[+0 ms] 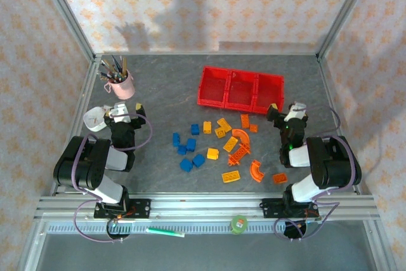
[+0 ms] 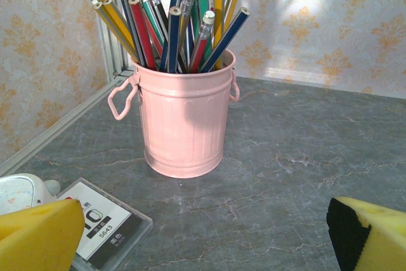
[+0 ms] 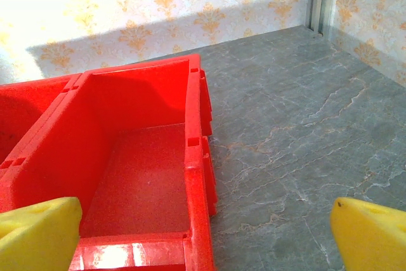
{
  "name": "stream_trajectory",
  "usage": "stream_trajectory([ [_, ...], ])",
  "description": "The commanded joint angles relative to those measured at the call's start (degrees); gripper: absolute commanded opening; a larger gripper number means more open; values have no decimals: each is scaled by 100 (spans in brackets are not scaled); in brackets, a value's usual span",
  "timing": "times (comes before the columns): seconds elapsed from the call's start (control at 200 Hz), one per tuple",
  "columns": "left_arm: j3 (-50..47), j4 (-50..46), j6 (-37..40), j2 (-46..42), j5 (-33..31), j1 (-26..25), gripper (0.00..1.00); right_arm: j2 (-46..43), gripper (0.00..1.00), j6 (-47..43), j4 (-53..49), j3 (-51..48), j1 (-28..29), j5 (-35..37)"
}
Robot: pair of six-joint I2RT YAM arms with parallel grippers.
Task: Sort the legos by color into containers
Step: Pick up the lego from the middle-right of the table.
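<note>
The legos lie scattered on the grey table between the arms: a blue group (image 1: 186,150), yellow bricks (image 1: 212,153) and orange ones, with curved arches (image 1: 257,171). The containers, three joined red bins (image 1: 241,90), stand behind them, and nothing shows inside. My left gripper (image 1: 124,112) is at the left, well away from the bricks; it is open (image 2: 203,242) and empty, facing the pink cup. My right gripper (image 1: 287,110) hovers at the right bin's near right corner (image 3: 196,176). It is also open (image 3: 203,239), and its yellow fingertips (image 3: 38,233) are spread wide with nothing between them.
A pink cup of pencils (image 1: 120,80) (image 2: 184,112) stands at the back left. A small white round object (image 1: 95,118) (image 2: 19,191) and a clear labelled case (image 2: 104,223) lie by the left gripper. Frame posts and wallpapered walls ring the table. A green roll (image 1: 238,224) sits on the front rail.
</note>
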Motion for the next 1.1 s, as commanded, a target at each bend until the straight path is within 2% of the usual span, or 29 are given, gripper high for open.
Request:
stream_trajectory([
  [0.0,88,149,-71,-6,-50,48,100,-25,100,-83,209,74,30,15],
  [0.4,-38,297,7,-118,200,40,100,-50,100,-99,249,46,31,-3],
  [0.581,6,-117,28,-507,253,40,100,-413,100,-143,-305,203,37,-114],
  [0.741,136,-877,40,-1066,441,40,100,-1051,100,170,-1428,508,31,193],
  [0.906,341,-1708,-143,-1677,558,40,100,-1524,100,724,-2513,958,28,72],
  [1.021,487,-2049,-465,-2052,819,52,100,-1787,100,1683,-3317,1282,14,52],
  [1.091,525,-2189,-971,-2238,814,48,100,-1853,100,2340,-3895,1468,18,98],
])
